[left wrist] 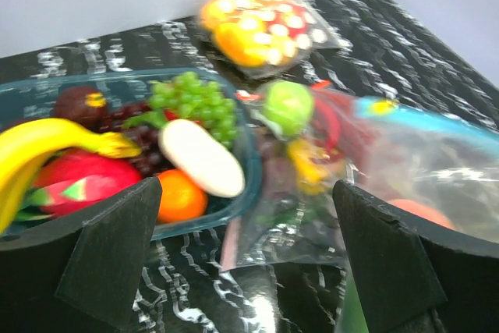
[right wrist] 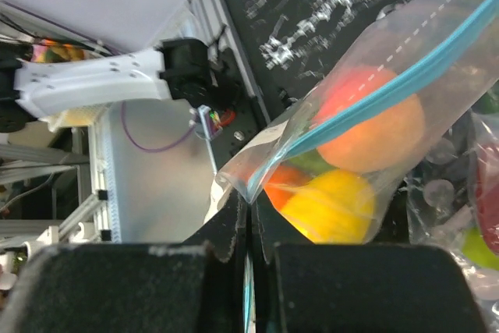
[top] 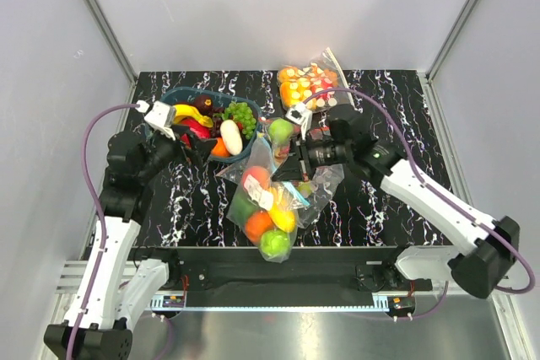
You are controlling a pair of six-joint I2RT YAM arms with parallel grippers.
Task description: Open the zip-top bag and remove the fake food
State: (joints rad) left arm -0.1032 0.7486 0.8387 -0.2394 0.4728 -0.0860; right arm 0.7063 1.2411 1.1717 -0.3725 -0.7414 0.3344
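The zip-top bag (top: 268,201) is clear with a teal-blue zipper strip (right wrist: 390,87) and hangs tilted over the table's near middle. Inside it is the fake food: a peach (right wrist: 382,126), an orange (top: 257,225), a yellow fruit (right wrist: 331,207) and green fruits (top: 274,244). My right gripper (right wrist: 249,207) is shut on the bag's corner by the zipper end, and it also shows in the top view (top: 289,171). My left gripper (top: 201,147) is open and empty beside the bag's left, with its fingers (left wrist: 109,247) wide apart. The bag also shows at the right of the left wrist view (left wrist: 437,161).
A teal bin (top: 173,97) with a banana, grapes, an orange and other fruit stands at the back left. A small clear bag of orange and red-white pieces (top: 307,85) lies at the back. A larger clear bag with red peppers (top: 321,179) lies under the right arm.
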